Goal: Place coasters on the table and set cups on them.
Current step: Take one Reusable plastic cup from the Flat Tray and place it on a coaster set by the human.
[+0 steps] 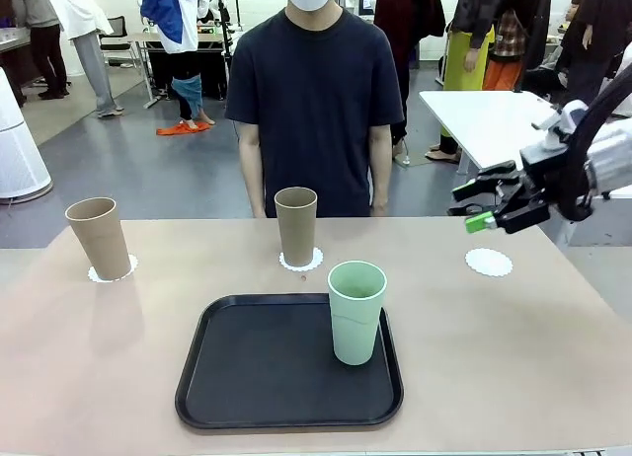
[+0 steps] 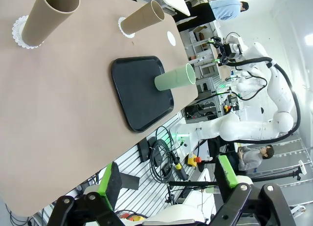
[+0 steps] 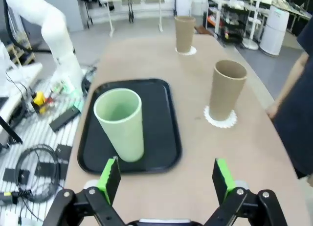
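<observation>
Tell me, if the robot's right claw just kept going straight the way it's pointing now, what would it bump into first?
Probably the mint green cup on the black tray: in the wrist view it stands nearest ahead of the open right gripper, slightly to one side. Depth is uncertain, so it might pass beside it.

I see a black tray (image 1: 257,377) lying flat near my edge, its rim raised and corners rounded. Across from me stands a person in a dark T-shirt (image 1: 314,101). Behind them, to my right, sits a white table (image 1: 484,120).
</observation>
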Controlling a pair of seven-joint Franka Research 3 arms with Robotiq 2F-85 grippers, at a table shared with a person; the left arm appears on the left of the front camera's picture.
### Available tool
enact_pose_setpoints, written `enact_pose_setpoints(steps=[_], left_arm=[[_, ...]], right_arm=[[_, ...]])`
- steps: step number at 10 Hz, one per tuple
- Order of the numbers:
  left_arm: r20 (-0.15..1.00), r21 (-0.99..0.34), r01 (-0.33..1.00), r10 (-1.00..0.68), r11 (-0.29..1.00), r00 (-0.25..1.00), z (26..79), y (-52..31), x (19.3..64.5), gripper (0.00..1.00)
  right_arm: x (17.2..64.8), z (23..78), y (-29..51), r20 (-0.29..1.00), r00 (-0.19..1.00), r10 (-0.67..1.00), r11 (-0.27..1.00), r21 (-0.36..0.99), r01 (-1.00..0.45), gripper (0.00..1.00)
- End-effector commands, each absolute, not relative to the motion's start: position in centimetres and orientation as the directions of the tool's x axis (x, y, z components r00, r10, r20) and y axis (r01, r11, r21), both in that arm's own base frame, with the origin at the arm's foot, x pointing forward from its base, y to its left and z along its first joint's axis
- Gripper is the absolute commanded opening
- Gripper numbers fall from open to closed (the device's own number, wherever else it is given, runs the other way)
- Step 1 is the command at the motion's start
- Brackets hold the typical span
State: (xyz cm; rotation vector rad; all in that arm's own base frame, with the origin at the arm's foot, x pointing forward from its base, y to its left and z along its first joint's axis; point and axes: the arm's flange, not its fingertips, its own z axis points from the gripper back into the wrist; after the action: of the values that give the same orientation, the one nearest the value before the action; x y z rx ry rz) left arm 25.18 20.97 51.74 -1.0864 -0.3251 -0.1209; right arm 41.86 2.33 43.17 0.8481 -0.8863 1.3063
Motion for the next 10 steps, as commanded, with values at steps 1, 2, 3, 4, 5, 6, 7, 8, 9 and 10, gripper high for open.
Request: enact_pose_setpoints(steps=[1,2,3,4,5,6,7,8,9,10], left_arm=[[0.322,-0.847,0.256,0.066,0.466,0.945,51.8,20.9,25.1,1.00],[0.322,-0.847,0.256,0.066,0.466,0.945,51.8,20.9,25.1,1.00],[0.322,-0.847,0.256,0.066,0.466,0.945,51.8,20.9,25.1,1.00],[0.322,-0.847,0.256,0.066,0.466,0.945,51.8,20.9,25.1,1.00],[0.322,-0.847,0.256,0.066,0.466,0.945,51.8,20.9,25.1,1.00],[0.322,-0.847,0.256,0.066,0.466,0.945,51.8,20.9,25.1,1.00],[0.322,-0.847,0.256,0.066,0.466,0.945,51.8,20.9,25.1,1.00],[0.322,-0.847,0.256,0.066,0.466,0.945,51.8,20.9,25.1,1.00],[0.322,-0.847,0.256,0.066,0.466,0.945,51.8,20.9,25.1,1.00],[0.322,-0.847,0.256,0.066,0.466,0.945,51.8,20.9,25.1,1.00]], right_arm=[[41.2,39.5,3.8,0.962,0.086,0.261,0.054,0.074,-0.996,1.00],[40.9,38.0,4.4,0.967,0.095,0.238,0.040,0.088,-0.995,1.00],[40.3,36.6,4.9,0.968,0.087,0.237,0.008,0.087,-0.996,1.00],[39.6,35.3,5.4,0.970,0.056,0.235,-0.070,0.074,-0.995,1.00],[39.6,34.2,5.6,0.970,0.026,0.241,-0.070,0.045,-0.997,1.00],[39.4,33.5,5.7,0.972,0.032,0.232,-0.053,0.046,-0.998,1.00],[39.3,34.1,5.8,0.961,0.053,0.270,0.052,0.040,-0.998,1.00],[39.4,34.3,6.0,0.968,0.060,0.242,-0.058,0.076,-0.995,1.00],[39.4,34.3,6.0,0.968,0.060,0.242,-0.058,0.076,-0.995,1.00],[39.4,34.3,6.0,0.968,0.060,0.242,-0.058,0.076,-0.995,1.00]])
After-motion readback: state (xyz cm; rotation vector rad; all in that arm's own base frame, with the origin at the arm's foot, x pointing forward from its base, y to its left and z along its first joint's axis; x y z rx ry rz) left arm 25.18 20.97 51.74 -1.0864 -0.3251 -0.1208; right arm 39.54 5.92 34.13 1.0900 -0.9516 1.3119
